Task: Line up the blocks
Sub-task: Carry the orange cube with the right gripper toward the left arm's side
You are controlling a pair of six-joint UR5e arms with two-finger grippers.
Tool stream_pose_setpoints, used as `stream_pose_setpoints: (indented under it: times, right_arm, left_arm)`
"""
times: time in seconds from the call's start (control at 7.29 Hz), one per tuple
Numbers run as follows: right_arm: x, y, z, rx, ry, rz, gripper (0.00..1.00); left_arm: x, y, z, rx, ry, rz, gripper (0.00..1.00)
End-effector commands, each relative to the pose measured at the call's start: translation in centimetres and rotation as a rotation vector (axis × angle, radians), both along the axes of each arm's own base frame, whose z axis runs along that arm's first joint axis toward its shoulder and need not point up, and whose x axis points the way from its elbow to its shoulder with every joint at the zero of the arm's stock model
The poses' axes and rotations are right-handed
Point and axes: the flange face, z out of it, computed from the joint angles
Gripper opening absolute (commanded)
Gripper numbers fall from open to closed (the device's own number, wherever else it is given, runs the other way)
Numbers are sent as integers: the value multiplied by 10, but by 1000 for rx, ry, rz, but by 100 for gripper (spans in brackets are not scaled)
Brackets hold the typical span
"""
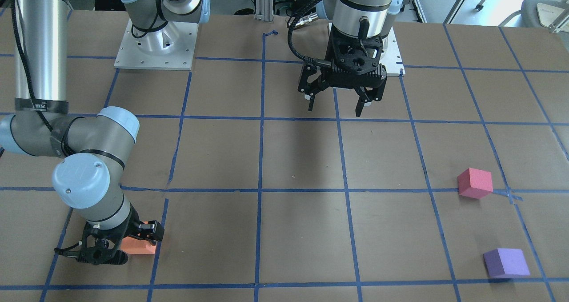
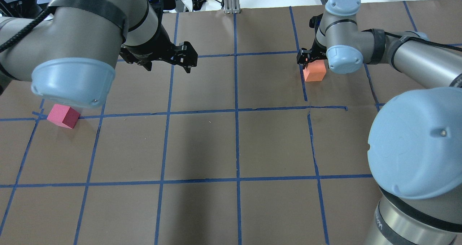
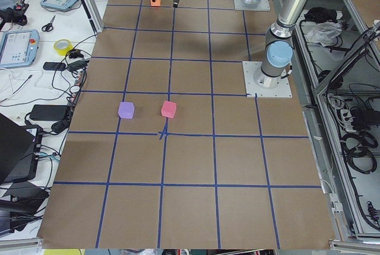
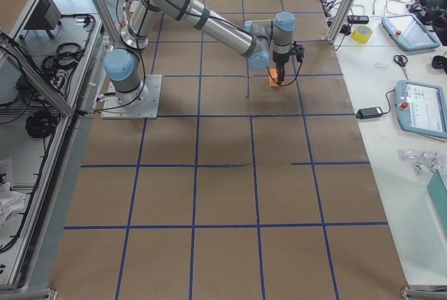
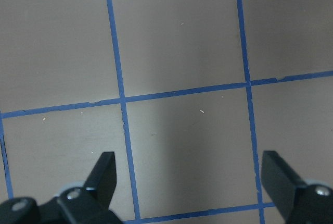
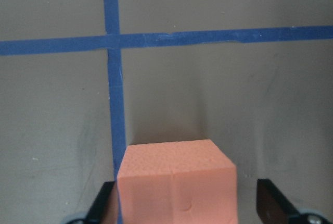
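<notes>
You can see the right gripper (image 1: 133, 245) down low on the surface (image 2: 202, 147), at the far right in the view from behind the robot. Its fingers (image 6: 270, 203) stand on both sides of the orange block (image 6: 177, 182). They are released, not squeezing. In the right wrist view, one finger is just beside the block's left side. There is a gap between the block and the other finger. The orange block sits flat on the brown surface. Its left edge lies over a blue tape line (image 6: 115, 104), a little way from the spot where two lines cross.

The left gripper (image 1: 334, 110) hangs above the surface, on the robot's side of it and near the middle. Look at the left wrist view: its fingers (image 5: 104, 174) are spread wide and released, over bare brown surface and blue lines.

The pink-red block (image 1: 475, 183) sits on the left side of the surface in the view from behind the robot, well apart from the orange one. One of its corners is just beside a cross of blue lines. The purple block (image 1: 506, 262) is near it, on the side farther from the robot. These two do not touch. The purple block does not show in the view from behind the robot. Both blocks rest flat, and both grippers are well apart from them. The three blocks do not make a line.
</notes>
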Motion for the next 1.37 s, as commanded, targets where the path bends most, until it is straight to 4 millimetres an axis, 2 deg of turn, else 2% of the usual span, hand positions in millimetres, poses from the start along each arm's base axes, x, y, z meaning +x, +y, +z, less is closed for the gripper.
stream_pose_setpoints:
  times: [0.0,0.14,0.27,0.55,0.82,0.96,1.23]
  right_arm:
    - [5,-1,-6,5,-53,3,44]
    - [7,-2,-4,-1,-73,1,13]
    - [7,-5,2,-14,-78,-1,0]
    - [13,-8,18,-33,-74,6,0]
    - [29,-11,45,-14,-78,13,0]
    - [58,-14,59,-28,-87,-23,0]
    - [157,6,69,-35,-117,-82,0]
  left_arm:
    - [0,0,0,1,-1,-2,100]
    - [0,0,0,1,-1,-2,100]
    - [0,0,0,1,-1,-2,100]
    - [2,3,6,-12,0,-2,100]
    - [2,2,4,-10,3,-1,100]
    - [2,4,4,-6,-1,-2,100]
    - [1,3,1,-1,0,1,100]
